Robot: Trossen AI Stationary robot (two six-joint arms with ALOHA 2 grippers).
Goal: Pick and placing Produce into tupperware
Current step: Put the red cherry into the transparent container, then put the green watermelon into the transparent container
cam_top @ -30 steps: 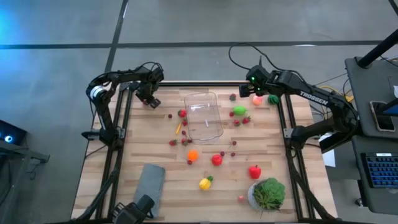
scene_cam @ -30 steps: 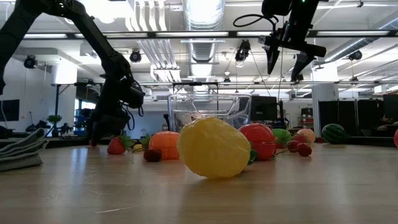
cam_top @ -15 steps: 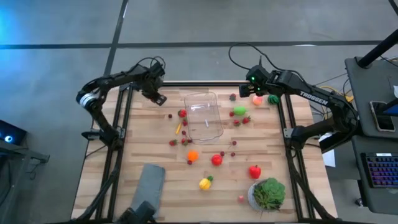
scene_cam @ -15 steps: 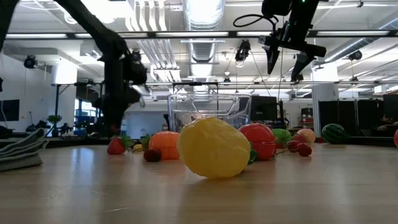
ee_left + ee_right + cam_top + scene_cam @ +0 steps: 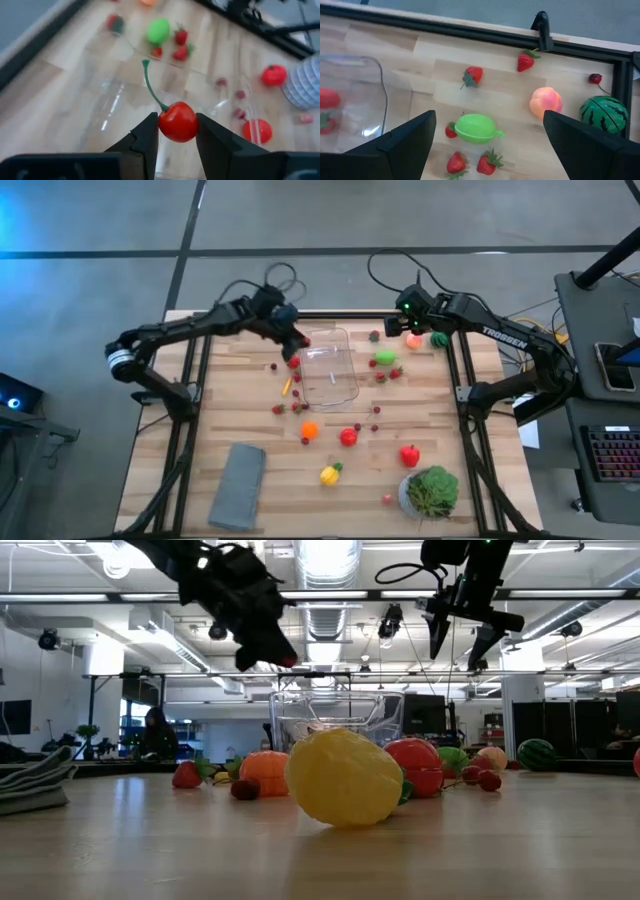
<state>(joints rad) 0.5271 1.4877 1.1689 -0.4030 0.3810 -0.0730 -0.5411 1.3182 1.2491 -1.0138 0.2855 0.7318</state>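
The left gripper (image 5: pixel 177 131) pinches a small red cherry with a green stem (image 5: pixel 177 121) above the clear plastic rectangular container's (image 5: pixel 330 367) far corner; the right gripper (image 5: pixel 487 137) hangs wide open, empty.

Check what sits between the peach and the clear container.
In the right wrist view, a green lime and strawberries lie between the peach and the clear container.

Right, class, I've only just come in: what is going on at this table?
A two-armed robot is sorting toy fruit into a clear container on a wooden table. The left gripper is shut on a red cherry and holds it in the air by the container's far left corner. The right gripper hangs open above the far right corner of the table, over a peach and a lime. Most of the fruit lies loose on the table.
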